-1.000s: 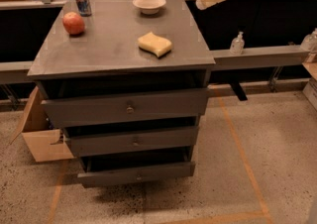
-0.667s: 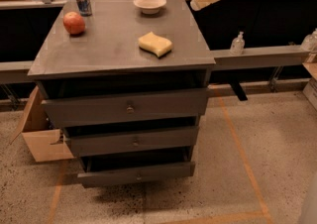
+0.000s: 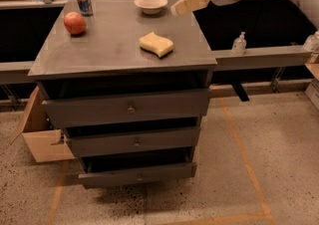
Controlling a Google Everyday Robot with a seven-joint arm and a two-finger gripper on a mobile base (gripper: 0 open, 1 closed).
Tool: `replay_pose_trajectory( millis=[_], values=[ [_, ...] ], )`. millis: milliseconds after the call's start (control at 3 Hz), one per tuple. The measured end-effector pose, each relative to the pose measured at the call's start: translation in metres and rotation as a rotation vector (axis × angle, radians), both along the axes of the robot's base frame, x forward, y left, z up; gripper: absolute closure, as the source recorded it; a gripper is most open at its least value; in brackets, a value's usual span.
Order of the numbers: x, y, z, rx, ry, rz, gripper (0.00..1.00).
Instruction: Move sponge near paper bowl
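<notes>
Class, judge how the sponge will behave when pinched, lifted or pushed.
The sponge looks like soft foam, so it would probably squash when pinched and feel light. Lying flat, it seems unlikely to roll. The tool hovers beside the paper bowl.

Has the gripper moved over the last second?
Yes. The gripper has moved left, closing on the paper bowl, which sits unmoved on the cabinet top. The sponge is untouched.

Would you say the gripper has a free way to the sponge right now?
Probably yes. The gripper hangs over the back right of the cabinet top, beside the paper bowl. The sponge lies alone in front of it, with nothing between.
</notes>
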State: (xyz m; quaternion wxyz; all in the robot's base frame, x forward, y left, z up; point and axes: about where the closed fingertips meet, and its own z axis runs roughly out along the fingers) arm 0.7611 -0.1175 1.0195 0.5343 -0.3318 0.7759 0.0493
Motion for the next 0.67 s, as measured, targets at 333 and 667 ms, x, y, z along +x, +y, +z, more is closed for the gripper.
replay_pose_trajectory(
  millis=[333,667],
  values=[
    [0.004,0.034,-0.026,0.091,0.015,-0.009,0.0],
    [-0.006,0.059,-0.048,0.165,0.046,0.0,0.0]
  ],
)
